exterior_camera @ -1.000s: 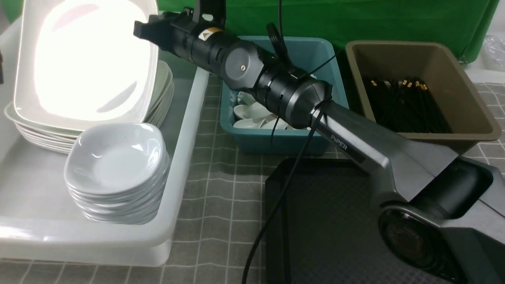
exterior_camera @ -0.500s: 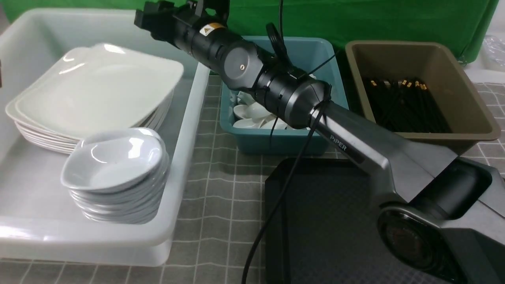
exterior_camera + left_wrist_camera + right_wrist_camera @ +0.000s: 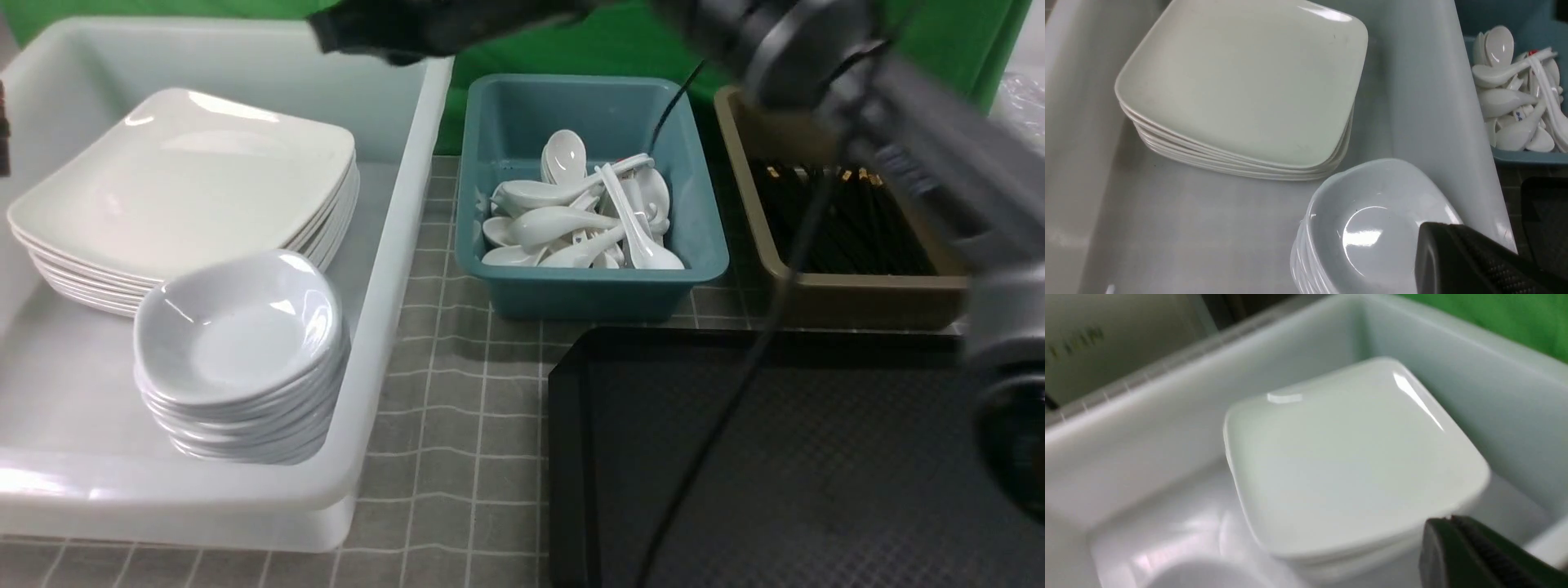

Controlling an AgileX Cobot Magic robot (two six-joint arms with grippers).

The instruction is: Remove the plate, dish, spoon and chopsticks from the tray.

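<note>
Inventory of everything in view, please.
tub: one, translucent white, left
square plates: one stack, white, tub's far end
small dishes: one stack, white, tub's near end
teal bin: one, teal, centre back
spoons: pile, white, in teal bin
brown bin: one, brown, right back
chopsticks: many, black, in brown bin
tray: one, black, near right
cloth: one, grey checked, underneath
right arm: one, dark, across top
right tool: one, black, shut, over tub
left tool: one, black, shut, near small dishes

Lab setup with green backdrop
</note>
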